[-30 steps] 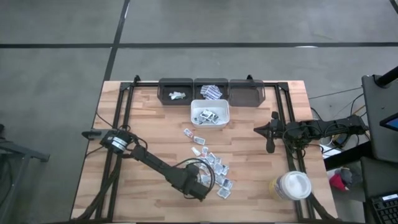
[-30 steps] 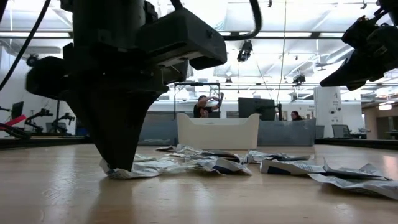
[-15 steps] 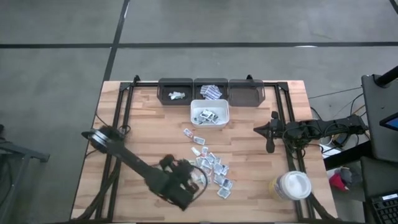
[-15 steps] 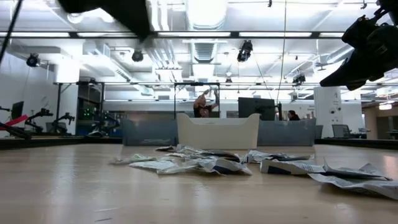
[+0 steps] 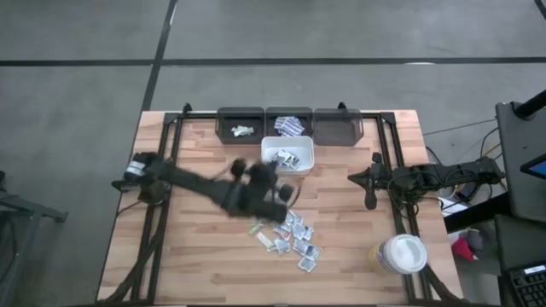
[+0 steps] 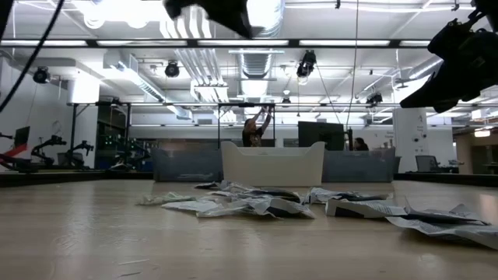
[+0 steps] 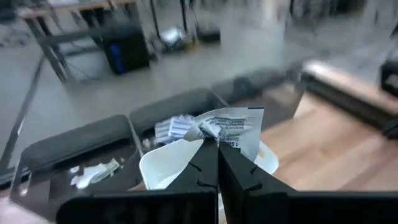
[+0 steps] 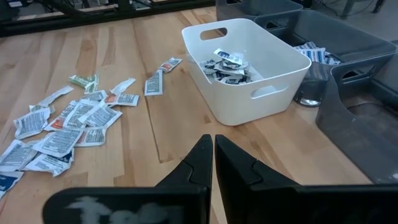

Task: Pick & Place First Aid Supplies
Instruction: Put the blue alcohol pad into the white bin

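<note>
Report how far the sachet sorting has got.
Done: some sachets already lie in the white bin and in two of the dark bins behind it. In hand: the left gripper is shut on one sachet, up over the table near the white bin. Left: a scatter of loose sachets on the table. The right gripper waits shut, empty, at the table's right side.

A wooden plank surface [image 5: 205,247] is seen from above, framed by black rails. Three dark bins [image 5: 289,125] are lined along its far edge, with a white bin [image 5: 288,156] set just in front of the middle one. Small sachets [image 5: 294,240] are scattered flat on the boards nearer the front, and a white round lidded tub [image 5: 398,254] is placed near the front right corner.
</note>
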`<act>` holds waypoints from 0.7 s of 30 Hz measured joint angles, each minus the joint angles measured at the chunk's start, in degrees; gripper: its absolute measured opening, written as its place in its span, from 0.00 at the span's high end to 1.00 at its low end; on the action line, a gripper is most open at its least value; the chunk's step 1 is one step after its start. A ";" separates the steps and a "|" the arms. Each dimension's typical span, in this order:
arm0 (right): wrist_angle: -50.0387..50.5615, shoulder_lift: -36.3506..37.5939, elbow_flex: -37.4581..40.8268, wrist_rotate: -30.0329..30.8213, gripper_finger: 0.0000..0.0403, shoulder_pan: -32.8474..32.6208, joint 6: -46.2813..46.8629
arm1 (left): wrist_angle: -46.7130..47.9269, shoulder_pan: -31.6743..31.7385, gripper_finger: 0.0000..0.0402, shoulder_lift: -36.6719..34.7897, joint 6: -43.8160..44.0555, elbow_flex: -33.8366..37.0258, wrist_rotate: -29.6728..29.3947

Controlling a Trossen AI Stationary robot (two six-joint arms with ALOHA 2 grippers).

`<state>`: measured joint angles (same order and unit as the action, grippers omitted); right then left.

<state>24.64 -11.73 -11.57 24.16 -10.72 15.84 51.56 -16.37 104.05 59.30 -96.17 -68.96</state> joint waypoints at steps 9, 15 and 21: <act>0.00 0.00 0.00 -0.02 0.96 0.00 0.00 | -23.73 21.44 1.00 5.42 -36.50 0.02 35.86; 0.07 0.02 0.00 -0.02 0.96 0.00 0.02 | -21.63 29.45 1.00 10.37 -44.35 -0.03 49.06; 0.28 -0.02 0.01 -0.02 0.96 0.02 0.10 | -20.80 32.07 1.00 15.01 -47.64 -0.16 61.11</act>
<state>24.93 -11.75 -11.57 24.14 -10.70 15.94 30.76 15.70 119.06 11.66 -96.33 -7.86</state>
